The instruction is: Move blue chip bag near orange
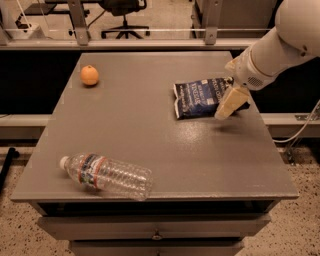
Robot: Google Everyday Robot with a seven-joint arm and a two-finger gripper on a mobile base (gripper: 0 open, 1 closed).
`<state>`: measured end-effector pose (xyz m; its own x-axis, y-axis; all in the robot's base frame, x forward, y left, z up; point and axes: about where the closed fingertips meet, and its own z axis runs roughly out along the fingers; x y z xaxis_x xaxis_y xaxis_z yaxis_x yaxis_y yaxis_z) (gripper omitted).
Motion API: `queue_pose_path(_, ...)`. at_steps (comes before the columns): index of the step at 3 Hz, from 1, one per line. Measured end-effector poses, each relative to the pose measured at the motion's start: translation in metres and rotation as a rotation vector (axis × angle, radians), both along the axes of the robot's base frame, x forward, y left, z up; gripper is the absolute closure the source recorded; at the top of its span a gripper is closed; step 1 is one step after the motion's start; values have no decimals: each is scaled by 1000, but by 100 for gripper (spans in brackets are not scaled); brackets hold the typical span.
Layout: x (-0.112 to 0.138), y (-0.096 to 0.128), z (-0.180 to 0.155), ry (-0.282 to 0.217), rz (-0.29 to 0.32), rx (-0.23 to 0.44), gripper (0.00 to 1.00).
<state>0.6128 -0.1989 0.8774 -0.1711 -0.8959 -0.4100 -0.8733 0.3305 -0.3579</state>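
The blue chip bag (200, 96) lies flat on the right side of the grey table (150, 130), dark navy foil with white lettering. The orange (89, 75) sits near the table's far left corner, well apart from the bag. My gripper (227, 106), cream-coloured, hangs from the white arm (280, 47) that comes in from the upper right; it is just over the bag's right edge and covers part of it.
A clear plastic water bottle (106, 175) lies on its side near the table's front left edge. Drawers run below the table front. An office chair (122, 12) and metal rails stand behind the table.
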Motion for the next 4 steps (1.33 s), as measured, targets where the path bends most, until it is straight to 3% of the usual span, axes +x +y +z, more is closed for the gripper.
queue_pose_path(2, 17, 6, -16, 14, -13, 51, 62)
queue_pose_path(3, 18, 6, 2, -2, -18, 69, 86)
queue_pose_path(4, 16, 8, 51, -67, -21, 80, 100)
